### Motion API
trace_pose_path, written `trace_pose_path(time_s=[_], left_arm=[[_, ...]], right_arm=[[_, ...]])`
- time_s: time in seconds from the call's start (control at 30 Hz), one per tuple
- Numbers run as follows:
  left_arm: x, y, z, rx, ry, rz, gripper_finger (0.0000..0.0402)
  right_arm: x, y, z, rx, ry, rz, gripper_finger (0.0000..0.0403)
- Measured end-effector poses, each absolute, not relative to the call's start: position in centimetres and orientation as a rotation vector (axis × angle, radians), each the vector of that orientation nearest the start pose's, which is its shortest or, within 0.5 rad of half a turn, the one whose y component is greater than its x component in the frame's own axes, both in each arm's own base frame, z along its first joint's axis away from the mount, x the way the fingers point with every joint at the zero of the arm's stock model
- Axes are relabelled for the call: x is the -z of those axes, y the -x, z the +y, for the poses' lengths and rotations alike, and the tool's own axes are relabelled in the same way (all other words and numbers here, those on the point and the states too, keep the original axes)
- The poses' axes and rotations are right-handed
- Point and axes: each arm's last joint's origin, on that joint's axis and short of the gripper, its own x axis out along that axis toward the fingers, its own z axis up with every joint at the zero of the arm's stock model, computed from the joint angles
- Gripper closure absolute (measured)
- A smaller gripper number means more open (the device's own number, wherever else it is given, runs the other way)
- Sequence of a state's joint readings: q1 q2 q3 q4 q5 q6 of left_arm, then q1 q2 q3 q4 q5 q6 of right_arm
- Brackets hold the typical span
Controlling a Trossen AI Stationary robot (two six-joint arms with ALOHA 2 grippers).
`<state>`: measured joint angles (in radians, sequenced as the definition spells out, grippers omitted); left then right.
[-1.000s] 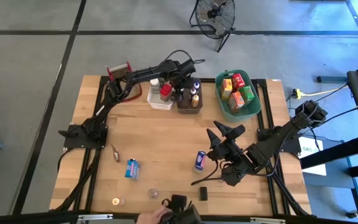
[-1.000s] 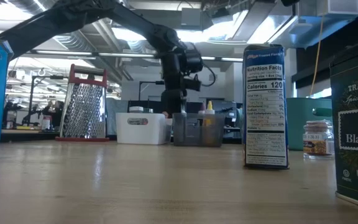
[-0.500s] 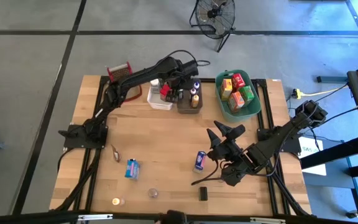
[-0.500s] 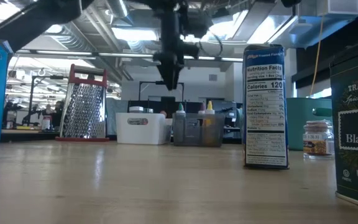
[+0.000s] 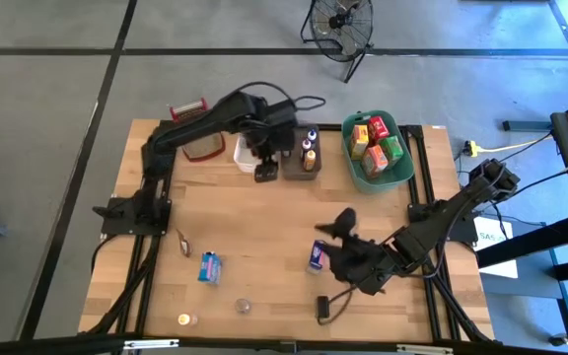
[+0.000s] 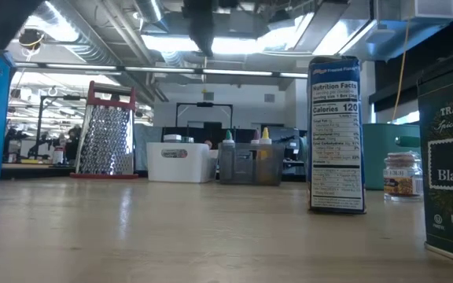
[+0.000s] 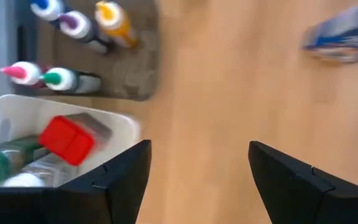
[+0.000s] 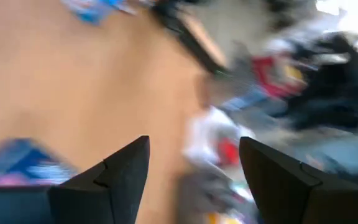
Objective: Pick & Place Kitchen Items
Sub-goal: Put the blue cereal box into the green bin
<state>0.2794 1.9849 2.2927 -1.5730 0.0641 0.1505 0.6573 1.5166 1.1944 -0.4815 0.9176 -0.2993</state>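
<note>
My left gripper (image 5: pixel 264 168) (image 7: pixel 197 162) hangs open and empty high over the near edge of the white bin (image 5: pixel 248 156) (image 7: pixel 61 121). That bin holds a red-capped item (image 7: pixel 67 138). Beside it stands the grey bin (image 5: pixel 300 156) (image 7: pixel 126 74) with upright bottles. My right gripper (image 5: pixel 335 227) (image 8: pixel 194 162) is open and empty above a blue box (image 5: pixel 317 254) (image 6: pixel 336 134), which stands on its base. Another blue box (image 5: pixel 209 266), two small jars (image 5: pixel 243 307) and a dark tin (image 5: pixel 323 306) stand on the near half of the table.
A green bin (image 5: pixel 402 168) with red, orange and green boxes stands at the far right. A red-rimmed metal grater (image 5: pixel 193 110) (image 6: pixel 110 137) stands at the far left. A small metal piece (image 5: pixel 182 242) lies left of the blue box. Bare wood spans the table's middle.
My left gripper has risen from the grey bin with the bottles and come toward the near edge, over the white bin's near rim; in the low view it has gone up near the top. My right gripper has swung its fingers toward the table's left. A person's hand at the near edge is gone.
</note>
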Motion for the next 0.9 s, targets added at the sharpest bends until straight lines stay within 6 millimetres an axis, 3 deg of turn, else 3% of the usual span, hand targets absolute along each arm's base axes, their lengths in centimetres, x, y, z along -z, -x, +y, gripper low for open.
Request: trace_pose_path(time_s=[0.13, 0.27, 0.47, 0.7, 0.9], left_arm=[[-40.0, -33.2, 7.3, -0.068, 0.092, 1.239, 0.0137], [-40.1, -30.9, 4.5, -0.065, 0.088, 1.265, 0.0137], [-38.5, -26.7, 1.0, -0.118, 0.060, 1.344, 0.0137], [-36.7, -22.5, -1.2, -0.137, 0.109, 1.352, 0.0137], [-35.7, -20.8, -1.5, -0.137, 0.130, 1.282, 0.0137]], right_arm=[[-29.1, -26.0, 17.7, -0.082, 0.839, 0.714, 0.0153], [-30.1, -25.4, 17.4, -0.269, 0.821, 0.831, 0.0153], [-32.7, -26.3, 15.7, -0.300, 0.742, 0.863, 0.0153], [-33.7, -27.8, 12.2, -0.438, 0.586, 0.964, 0.0153], [-33.0, -28.6, 11.2, -0.544, 0.707, 0.977, 0.0153]])
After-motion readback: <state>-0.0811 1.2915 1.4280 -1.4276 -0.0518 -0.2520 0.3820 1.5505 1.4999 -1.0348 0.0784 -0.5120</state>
